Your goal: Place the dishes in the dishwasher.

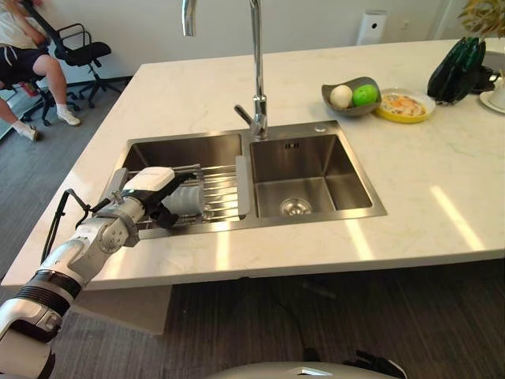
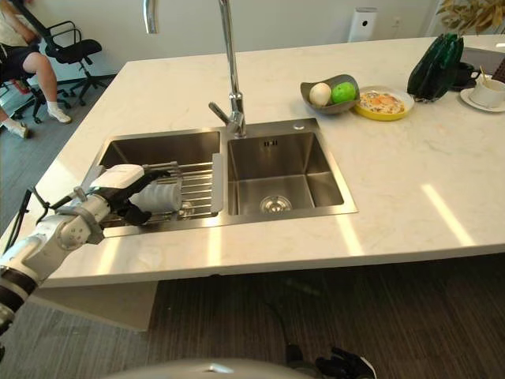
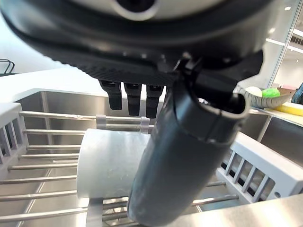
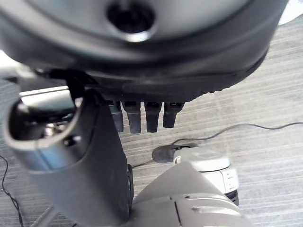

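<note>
A white cup [image 1: 188, 201] lies on its side on the wire drying rack [image 1: 223, 188] laid over the left sink basin. My left hand [image 1: 150, 185] reaches in from the counter's left edge and sits right at the cup. In the left wrist view the cup [image 3: 106, 165] rests between the thumb [image 3: 180, 156] and the row of fingers, which stay relaxed and not clamped round it. My right hand [image 4: 80, 165] hangs open over the striped floor, holding nothing.
The right basin [image 1: 304, 170] lies beside the rack, with a tall faucet [image 1: 256, 79] behind the divider. On the counter's far right stand a grey bowl of fruit [image 1: 353, 96], a yellow plate [image 1: 404, 106], a dark green object [image 1: 458, 71] and a cup on a saucer [image 2: 485, 93]. A person [image 1: 24, 71] sits at far left.
</note>
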Available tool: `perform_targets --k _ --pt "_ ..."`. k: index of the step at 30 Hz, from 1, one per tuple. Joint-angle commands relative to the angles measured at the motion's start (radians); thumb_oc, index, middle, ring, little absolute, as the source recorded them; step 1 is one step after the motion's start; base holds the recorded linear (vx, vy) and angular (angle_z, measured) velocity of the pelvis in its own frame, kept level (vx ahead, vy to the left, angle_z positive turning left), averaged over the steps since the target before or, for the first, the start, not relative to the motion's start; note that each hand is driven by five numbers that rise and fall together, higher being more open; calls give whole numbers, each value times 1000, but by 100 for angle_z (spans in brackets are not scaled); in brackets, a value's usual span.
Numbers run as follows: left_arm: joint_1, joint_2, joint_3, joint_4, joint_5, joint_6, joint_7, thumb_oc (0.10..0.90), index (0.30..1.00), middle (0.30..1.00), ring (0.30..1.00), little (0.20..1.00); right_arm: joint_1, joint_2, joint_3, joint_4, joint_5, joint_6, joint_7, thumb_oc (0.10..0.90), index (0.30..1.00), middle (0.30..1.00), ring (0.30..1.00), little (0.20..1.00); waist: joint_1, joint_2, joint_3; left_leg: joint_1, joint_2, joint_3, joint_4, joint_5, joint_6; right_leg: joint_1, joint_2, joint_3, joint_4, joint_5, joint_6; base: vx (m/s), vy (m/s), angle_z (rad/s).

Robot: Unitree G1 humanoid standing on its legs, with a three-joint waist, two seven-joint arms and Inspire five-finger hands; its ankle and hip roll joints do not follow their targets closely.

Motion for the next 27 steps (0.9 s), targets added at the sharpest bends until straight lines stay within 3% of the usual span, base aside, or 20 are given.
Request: perform_targets --k 1,14,27 --pt "-197 104 82 25 -48 0 32 800 900 900 900 900 51 16 40 29 -35 20 17 800 900 900 900 900 -24 -40 -12 -10 -70 -21 3 -9 33 56 -8 -6 11 59 42 11 10 -7" --pt "-339 117 -47 130 77 47 39 800 900 900 900 900 37 5 44 24 -30 25 18 800 900 900 900 900 -31 -32 6 -7 -71 -10 3 -15 37 51 -9 -1 11 60 48 5 4 -3" --pt "-406 81 -86 258 85 92 17 800 900 900 900 900 30 4 56 30 -33 41 28 800 900 900 900 900 -25 -37 18 -2 -72 -7 3 -20 40 54 -7 6 11 56 48 2 1 0"
